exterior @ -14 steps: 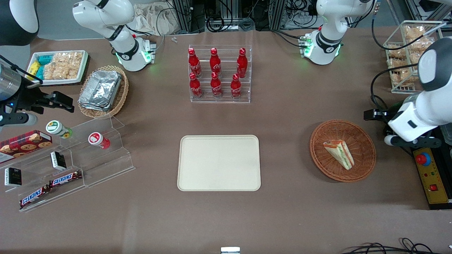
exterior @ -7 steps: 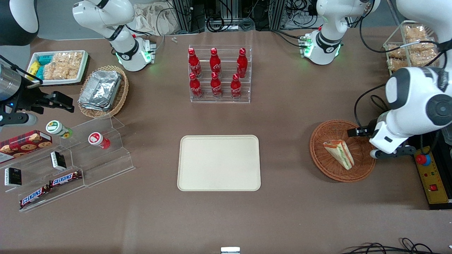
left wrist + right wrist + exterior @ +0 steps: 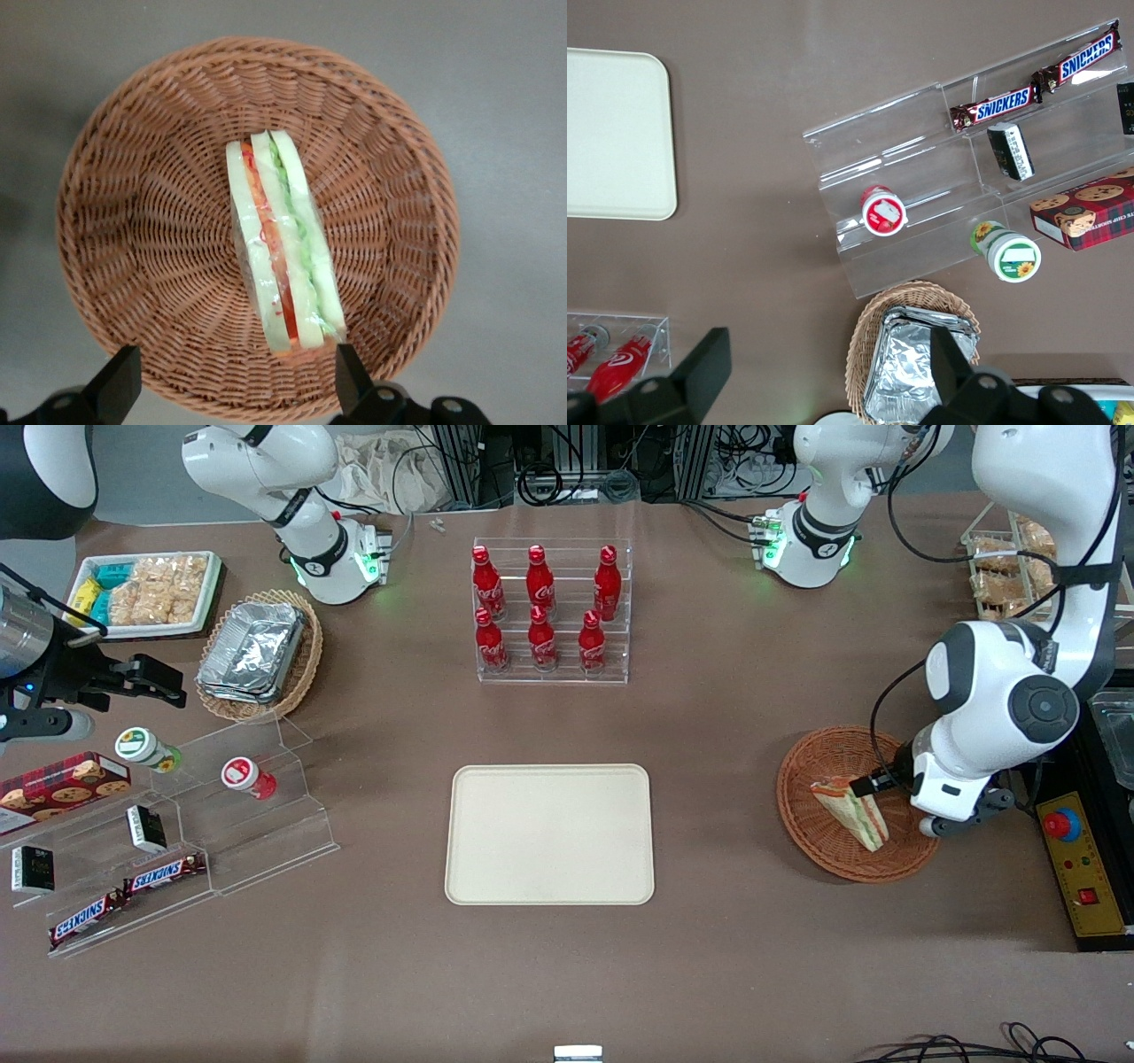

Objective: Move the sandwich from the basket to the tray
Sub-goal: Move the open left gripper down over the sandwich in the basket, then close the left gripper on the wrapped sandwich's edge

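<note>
A brown-covered table [image 3: 726,717] carries the scene, with the plain cream tray [image 3: 549,834] lying flat at its middle, nearer the front camera than the clear rack of red cola bottles [image 3: 551,609]. Toward the working arm's end sits the round reddish-brown basket [image 3: 819,841], well apart from the tray, and the sandwich [image 3: 850,811] lies in it. From the front, the arm's white wrist covers part of the basket's rim, and the gripper [image 3: 873,784] hangs above the wedge's thick end, its fingers hard to read. The left wrist view fills that gap: the gripper [image 3: 235,385] is spread wide and holds nothing, one dark fingertip [image 3: 120,385] over the basket [image 3: 133,221] weave and the other beside the sandwich [image 3: 283,248] tip. That view also shows the wedge edge-on, orange-red and green filling between white slices.
</note>
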You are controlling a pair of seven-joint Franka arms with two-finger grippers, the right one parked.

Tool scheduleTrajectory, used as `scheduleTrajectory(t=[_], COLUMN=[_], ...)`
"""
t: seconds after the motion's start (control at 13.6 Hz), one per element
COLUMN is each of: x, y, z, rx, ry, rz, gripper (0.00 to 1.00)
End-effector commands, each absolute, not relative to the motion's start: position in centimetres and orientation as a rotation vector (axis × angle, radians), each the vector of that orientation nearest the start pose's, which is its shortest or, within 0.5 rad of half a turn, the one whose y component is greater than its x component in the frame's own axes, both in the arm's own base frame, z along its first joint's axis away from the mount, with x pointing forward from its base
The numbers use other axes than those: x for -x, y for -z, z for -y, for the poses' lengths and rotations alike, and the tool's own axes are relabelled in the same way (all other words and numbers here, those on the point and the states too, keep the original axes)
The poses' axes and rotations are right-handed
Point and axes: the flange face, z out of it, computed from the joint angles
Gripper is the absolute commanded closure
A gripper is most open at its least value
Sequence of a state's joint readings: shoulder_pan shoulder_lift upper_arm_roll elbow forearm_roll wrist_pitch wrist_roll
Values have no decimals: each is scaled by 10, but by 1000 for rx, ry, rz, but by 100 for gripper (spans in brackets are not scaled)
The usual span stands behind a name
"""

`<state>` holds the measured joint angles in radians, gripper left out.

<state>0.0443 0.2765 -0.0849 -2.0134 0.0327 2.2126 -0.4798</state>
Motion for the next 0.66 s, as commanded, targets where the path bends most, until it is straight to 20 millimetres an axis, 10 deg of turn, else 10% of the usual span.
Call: scheduleTrajectory(t=[0.0,0.59], x=[-596,-602], y=[-284,-289], z=[17,19], rx=[3061,3053], ry=[-91,-24], rz=[791,880], gripper=[2,2])
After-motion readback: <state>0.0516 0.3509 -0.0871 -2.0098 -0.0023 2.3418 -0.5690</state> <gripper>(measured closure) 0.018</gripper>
